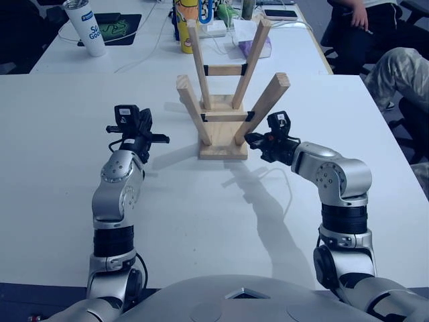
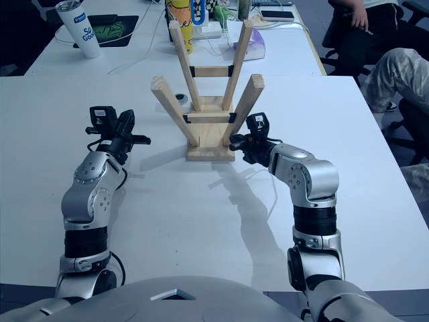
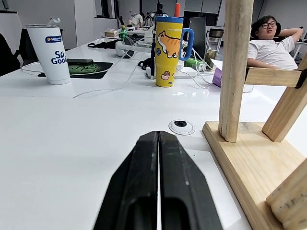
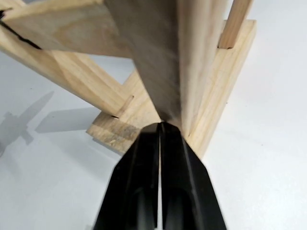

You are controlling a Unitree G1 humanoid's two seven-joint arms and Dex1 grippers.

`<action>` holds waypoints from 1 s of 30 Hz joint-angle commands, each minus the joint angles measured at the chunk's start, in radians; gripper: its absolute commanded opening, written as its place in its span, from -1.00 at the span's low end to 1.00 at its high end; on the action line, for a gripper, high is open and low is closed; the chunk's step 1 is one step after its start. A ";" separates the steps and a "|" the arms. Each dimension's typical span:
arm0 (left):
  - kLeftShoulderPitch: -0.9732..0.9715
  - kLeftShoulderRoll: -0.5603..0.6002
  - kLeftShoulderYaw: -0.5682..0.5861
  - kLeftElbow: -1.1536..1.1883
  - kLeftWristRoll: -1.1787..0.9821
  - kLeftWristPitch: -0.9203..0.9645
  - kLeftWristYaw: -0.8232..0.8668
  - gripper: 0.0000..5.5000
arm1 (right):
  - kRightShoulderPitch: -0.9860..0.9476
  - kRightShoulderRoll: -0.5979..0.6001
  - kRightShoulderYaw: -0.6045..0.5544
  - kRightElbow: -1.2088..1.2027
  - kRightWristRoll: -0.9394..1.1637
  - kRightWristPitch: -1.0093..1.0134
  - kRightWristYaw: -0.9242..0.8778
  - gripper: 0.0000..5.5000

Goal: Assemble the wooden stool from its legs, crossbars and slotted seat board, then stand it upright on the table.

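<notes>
Wooden stool (image 1: 224, 100) was found upside down, seat board (image 1: 223, 149) flat on the surface (image 1: 201, 221). Right end effector (image 1: 249, 139) was pinched closed against the base of a leg (image 1: 265, 107), left end effector (image 1: 163, 139) closed too, well apart. Flipping would probably be best done two-handed.

White tumbler (image 1: 86, 27), yellow cat mug (image 3: 169, 52), black mat (image 3: 91, 70), round grommet (image 3: 181, 127)
</notes>
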 commanded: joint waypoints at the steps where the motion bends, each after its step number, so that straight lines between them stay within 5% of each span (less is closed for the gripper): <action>1: -0.013 0.002 -0.002 -0.002 0.005 0.010 -0.002 -0.99 | -0.046 0.051 -0.061 0.012 0.057 0.077 -0.026 -1.00; 11: -0.015 -0.007 0.001 0.005 0.005 0.004 0.004 -0.99 | -0.139 0.163 -0.185 0.096 0.099 0.199 -0.143 -1.00; 18: -0.006 -0.009 0.007 -0.002 0.007 0.004 0.011 -0.99 | -0.164 0.086 -0.266 0.294 -0.125 -0.066 -0.405 -1.00; 22: -0.005 -0.012 0.005 -0.007 0.009 0.005 0.015 -0.99 | -0.201 0.066 -0.272 0.316 -0.146 -0.201 -0.410 -1.00; 30: -0.001 -0.011 0.007 -0.019 0.010 0.012 0.016 -0.99 | -0.148 0.039 -0.170 0.135 0.056 0.221 -0.194 -1.00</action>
